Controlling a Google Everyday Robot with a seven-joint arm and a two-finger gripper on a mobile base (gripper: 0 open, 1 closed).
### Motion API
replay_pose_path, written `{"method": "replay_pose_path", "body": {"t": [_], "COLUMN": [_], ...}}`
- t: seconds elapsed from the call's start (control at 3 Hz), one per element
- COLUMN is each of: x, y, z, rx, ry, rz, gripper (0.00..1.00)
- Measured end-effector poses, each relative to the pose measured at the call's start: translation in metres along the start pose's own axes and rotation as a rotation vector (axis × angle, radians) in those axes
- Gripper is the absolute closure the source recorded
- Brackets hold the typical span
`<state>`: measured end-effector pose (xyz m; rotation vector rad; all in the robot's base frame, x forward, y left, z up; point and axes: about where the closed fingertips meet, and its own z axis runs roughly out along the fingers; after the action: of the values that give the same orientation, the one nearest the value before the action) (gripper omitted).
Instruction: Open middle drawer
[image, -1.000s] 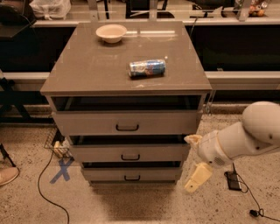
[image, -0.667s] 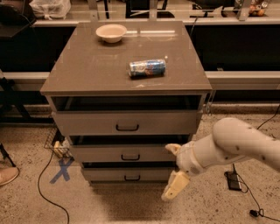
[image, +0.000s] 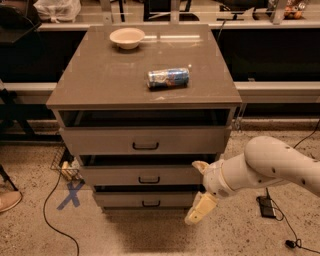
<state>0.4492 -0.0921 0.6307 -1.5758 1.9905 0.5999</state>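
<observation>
One cream pincer, released wide, beside flat grey-taupe middle drawer, slim black bar handle

A white robot arm is seen reaching in from the right edge of the view, with its thick, rounded forearm angled slightly downward to the left. A narrower white wrist is set at its end. The gripper is held low, just right of the view's centre, and is pointed left. Its two cream-coloured fingers are spread wide apart, one above the other. The upper finger is seen as a short stub, and the lower finger is angled down and leftward.
</observation>
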Motion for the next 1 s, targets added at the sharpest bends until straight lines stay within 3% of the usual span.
{"method": "replay_pose_path", "body": {"t": [0.33, 1.0], "x": [0.018, 0.060], "y": [-0.008, -0.053], "z": [0.022, 0.085], "rx": [0.023, 0.146], "ry": [0.029, 0.190], "rz": [-0.010, -0.152], "gripper": [0.00, 0.00]}}
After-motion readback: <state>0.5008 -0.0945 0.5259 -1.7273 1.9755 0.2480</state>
